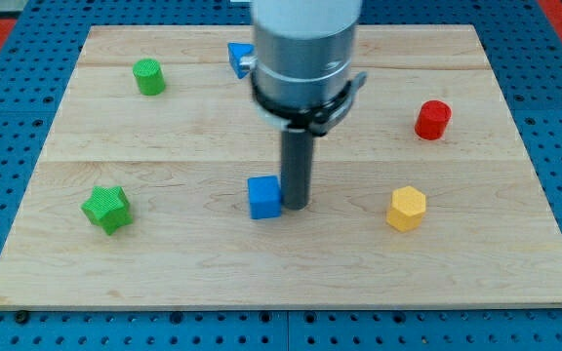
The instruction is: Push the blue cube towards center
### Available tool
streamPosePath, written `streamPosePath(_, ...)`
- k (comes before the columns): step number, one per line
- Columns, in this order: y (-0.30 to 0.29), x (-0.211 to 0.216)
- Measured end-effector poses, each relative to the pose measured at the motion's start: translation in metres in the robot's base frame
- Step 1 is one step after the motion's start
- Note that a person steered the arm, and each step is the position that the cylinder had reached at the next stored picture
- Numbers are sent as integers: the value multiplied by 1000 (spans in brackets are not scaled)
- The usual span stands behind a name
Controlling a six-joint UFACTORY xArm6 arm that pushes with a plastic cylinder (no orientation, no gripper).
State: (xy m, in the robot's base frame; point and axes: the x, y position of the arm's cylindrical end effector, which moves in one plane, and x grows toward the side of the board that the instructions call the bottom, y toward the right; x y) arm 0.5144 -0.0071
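Note:
The blue cube point(263, 197) sits on the wooden board point(164, 263), a little below and left of the board's middle. My tip point(295, 206) rests on the board right next to the cube's right side, touching it or nearly so. The rod rises from there to the grey arm body at the view's top centre. A second blue block point(239, 58) lies near the view's top, partly hidden behind the arm body; its shape is unclear.
A green cylinder point(148, 77) stands at the top left. A green star-shaped block point(105, 209) lies at the lower left. A red cylinder-like block point(433, 120) is at the right. A yellow hexagonal block point(406, 208) is at the lower right. Blue pegboard surrounds the board.

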Motion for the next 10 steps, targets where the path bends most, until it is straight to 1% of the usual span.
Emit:
streamPosePath(1, -24, 17)
streamPosePath(4, -24, 19)
streamPosePath(9, -6, 24)
streamPosePath(10, 10, 44)
